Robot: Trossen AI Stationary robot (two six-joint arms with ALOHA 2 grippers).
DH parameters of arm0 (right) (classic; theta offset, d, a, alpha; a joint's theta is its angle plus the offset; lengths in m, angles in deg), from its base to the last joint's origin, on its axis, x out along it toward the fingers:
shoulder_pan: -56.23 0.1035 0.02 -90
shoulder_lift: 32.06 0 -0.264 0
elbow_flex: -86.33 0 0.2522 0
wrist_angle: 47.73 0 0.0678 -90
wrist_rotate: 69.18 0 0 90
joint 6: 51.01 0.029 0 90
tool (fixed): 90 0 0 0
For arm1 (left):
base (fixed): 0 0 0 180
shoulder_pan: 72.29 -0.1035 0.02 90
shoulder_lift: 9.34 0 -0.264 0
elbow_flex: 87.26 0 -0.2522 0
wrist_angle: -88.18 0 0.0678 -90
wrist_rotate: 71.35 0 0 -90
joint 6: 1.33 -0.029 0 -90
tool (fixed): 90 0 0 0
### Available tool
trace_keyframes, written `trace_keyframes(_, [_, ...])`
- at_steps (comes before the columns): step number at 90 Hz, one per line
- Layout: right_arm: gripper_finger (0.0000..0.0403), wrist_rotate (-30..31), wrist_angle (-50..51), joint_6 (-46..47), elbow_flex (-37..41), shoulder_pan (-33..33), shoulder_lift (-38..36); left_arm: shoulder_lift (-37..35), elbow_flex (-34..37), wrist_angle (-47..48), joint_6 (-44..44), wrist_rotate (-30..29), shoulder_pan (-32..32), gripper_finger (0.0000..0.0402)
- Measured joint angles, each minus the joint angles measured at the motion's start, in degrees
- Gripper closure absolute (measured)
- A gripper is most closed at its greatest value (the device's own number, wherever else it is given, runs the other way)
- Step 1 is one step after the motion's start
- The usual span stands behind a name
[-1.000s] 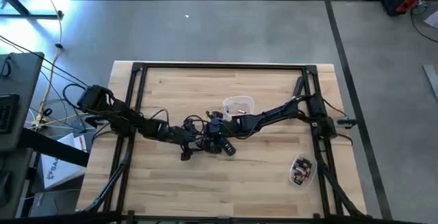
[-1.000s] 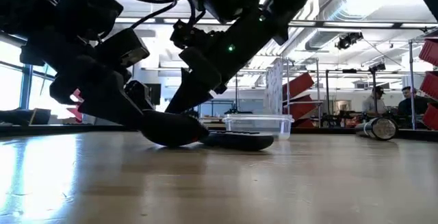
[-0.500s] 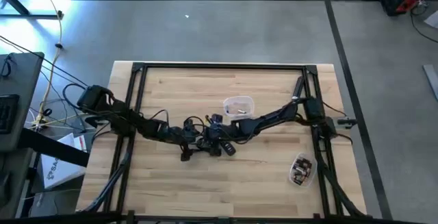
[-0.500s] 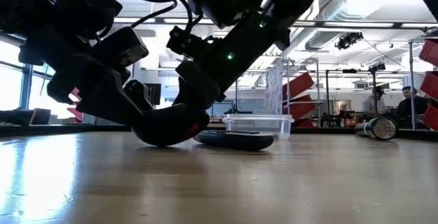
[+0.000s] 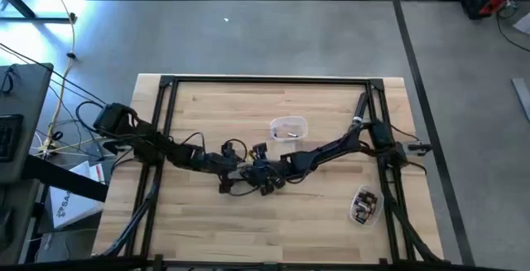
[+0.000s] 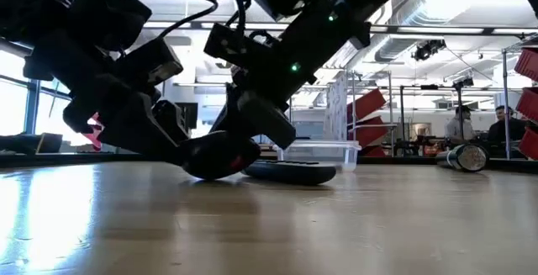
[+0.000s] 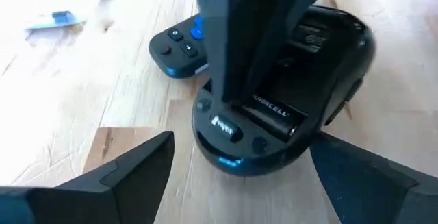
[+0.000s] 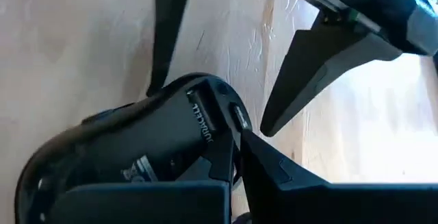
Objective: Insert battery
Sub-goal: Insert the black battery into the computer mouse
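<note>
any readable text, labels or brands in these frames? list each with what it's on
"DURACELL", partly covered, on the battery seated in the upturned mouse.
A printed label on the mouse underside: too blurred to read.
Button markings on the remote: too small to read.
Lettering on the box beside the table: cut off, unreadable.

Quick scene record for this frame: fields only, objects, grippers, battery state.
device: black computer mouse, underside up, compartment open
battery: Duracell cell lying in the compartment
right gripper: fingers down on the battery, shut
left gripper: open, one finger each side of the mouse
nearby: black remote beside the mouse; clear container; second container by the right arm's side
surface: wooden table
</note>
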Motion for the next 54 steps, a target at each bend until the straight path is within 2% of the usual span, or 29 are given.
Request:
trace_keyframes(30, [0.0402, 4.21, -0.87, 0.95, 0.02, 0.90, -2.48, 0.00, 0.00, 0.89, 0.03, -0.78, 0.07, 0.0085])
trace_keyframes(54, [0.0402, 4.18, 0.62, 12.14, 0.02, 2.67, -5.88, 0.00, 0.00, 1.30, -1.38, -0.31, 2.23, 0.0085])
